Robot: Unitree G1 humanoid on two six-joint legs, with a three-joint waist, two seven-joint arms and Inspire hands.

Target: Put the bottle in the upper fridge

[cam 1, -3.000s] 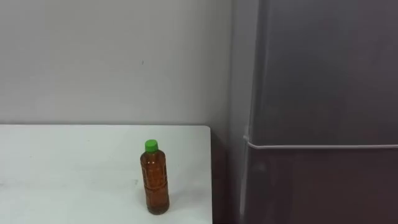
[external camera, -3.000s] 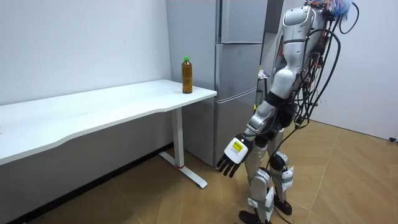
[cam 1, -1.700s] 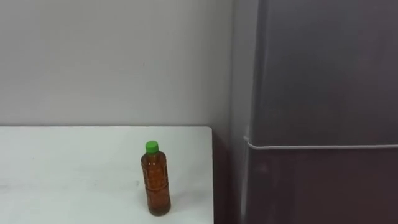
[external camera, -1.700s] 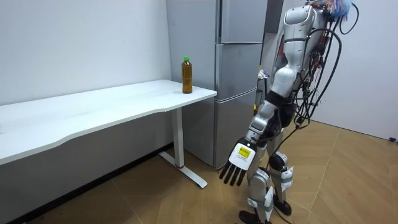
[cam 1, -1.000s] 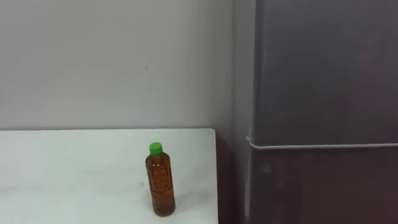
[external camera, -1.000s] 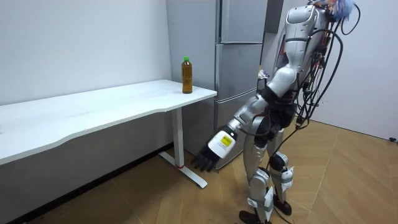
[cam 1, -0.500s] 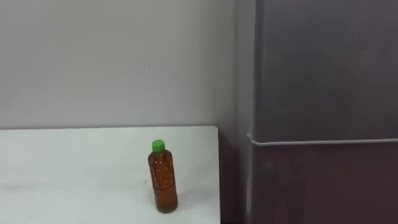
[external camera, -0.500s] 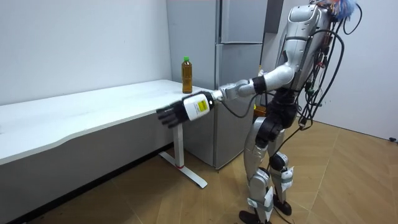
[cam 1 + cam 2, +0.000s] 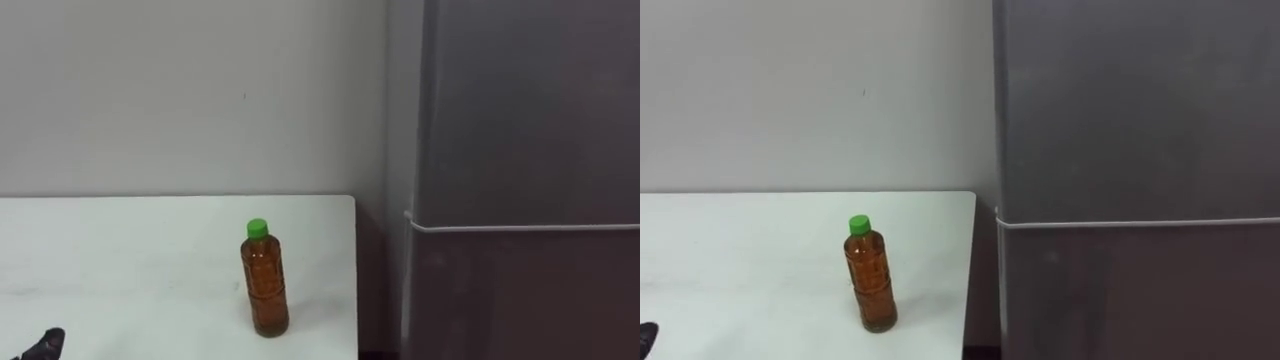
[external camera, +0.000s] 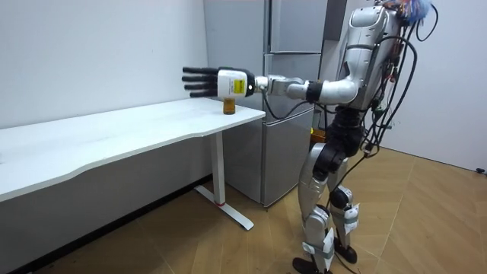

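**Inspector:** Location of the bottle?

**Assistant:** Upright on the white table, green cap on, brown liquid inside. It stands near the table's right end, just beside the fridge, with the pale wall behind it. Nothing grips it.

**Inspector:** Hand position?

**Assistant:** The left hand is held out level at chest height on a sharply bent arm, above the table. Its fingers are straight and spread apart, holding nothing. In the room view it overlaps the bottle's upper part. In the left eye view its dark fingertips show at the lower left corner, well apart from the bottle.

**Inspector:** Surroundings and obstructions?

**Assistant:** The robot stands upright before the fridge, at the table's end. The upper door and the lower door are both closed, a pale seam between them. The tabletop around the bottle is bare.
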